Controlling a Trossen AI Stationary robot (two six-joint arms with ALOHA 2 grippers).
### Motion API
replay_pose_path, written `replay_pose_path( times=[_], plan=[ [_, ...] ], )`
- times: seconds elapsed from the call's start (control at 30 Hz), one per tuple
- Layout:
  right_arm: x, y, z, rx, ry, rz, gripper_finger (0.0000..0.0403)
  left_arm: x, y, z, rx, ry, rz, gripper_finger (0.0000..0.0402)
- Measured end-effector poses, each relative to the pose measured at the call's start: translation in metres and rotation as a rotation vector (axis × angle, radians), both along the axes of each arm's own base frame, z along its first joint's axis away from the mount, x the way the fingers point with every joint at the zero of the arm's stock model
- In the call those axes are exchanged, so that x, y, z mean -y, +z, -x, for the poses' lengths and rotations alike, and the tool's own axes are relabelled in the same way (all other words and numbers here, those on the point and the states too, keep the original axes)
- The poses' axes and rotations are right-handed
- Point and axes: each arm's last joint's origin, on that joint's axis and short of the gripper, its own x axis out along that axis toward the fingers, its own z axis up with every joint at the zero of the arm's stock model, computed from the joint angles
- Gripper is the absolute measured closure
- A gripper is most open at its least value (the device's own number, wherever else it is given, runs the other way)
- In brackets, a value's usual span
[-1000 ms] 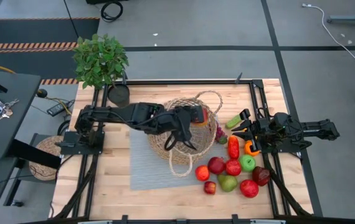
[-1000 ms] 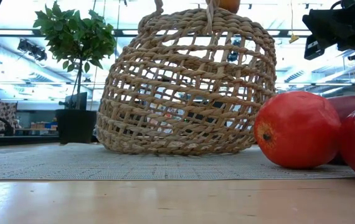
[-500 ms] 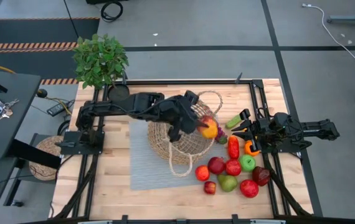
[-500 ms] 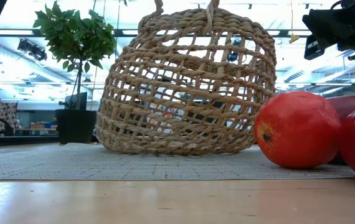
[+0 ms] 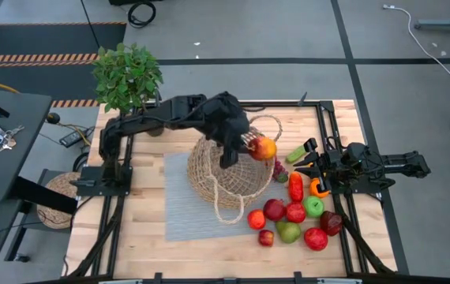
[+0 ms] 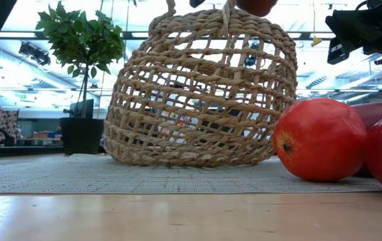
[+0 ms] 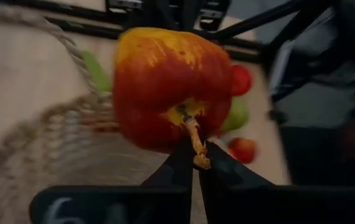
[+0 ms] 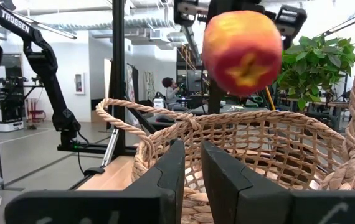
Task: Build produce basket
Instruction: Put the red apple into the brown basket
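The left gripper (image 5: 250,147) had stayed above the basket (image 5: 233,162) in the last second: 1 s earlier it was over the bowl, and now it hung above the right rim, its jaws clamped on a red-and-yellow apple (image 5: 264,147) by the stem end. In the left wrist view the apple (image 7: 171,87) filled the space just ahead of the closed fingers (image 7: 180,167). That reads as produce put in rather than taken out, but the basket looked no fuller; through the weave in the low view no fruit could be made out inside.

The basket sat tipped on a grey mat (image 5: 185,213), a tan open-weave wicker bowl with 2 thin loop handles, near the middle of the table (image 5: 146,237). The rest of the produce (image 5: 292,213), red and green apples, an orange and a cucumber, lay in a cluster to its right and nearer.

The right gripper (image 5: 317,167) waited at the table's right side, its jaws slightly apart and empty.
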Motion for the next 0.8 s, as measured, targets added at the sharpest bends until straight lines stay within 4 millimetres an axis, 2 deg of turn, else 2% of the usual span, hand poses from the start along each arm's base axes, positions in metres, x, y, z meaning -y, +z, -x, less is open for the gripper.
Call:
replay_pose_path(
  times=[0.27,0.47,0.6,0.8],
  plan=[
    [0.0000,0.0000,0.0000,0.000,0.000,0.000,0.0341,-0.0004,0.0013,0.0017,-0.065,0.016,0.318,0.0382],
    [0.0000,0.0000,0.0000,0.000,0.000,0.000,0.0341,0.0008,0.0000,0.0045,-0.188,0.113,0.560,0.0378],
    [0.0000,0.0000,0.0000,0.000,0.000,0.000,0.0341,-0.0001,-0.0015,0.0067,-0.254,0.170,0.646,0.0370],
    [0.0000,-0.0001,-0.0001,-0.001,0.000,0.000,0.0341,-0.0032,-0.0017,0.0071,-0.288,0.243,0.713,0.0380]
  ],
)
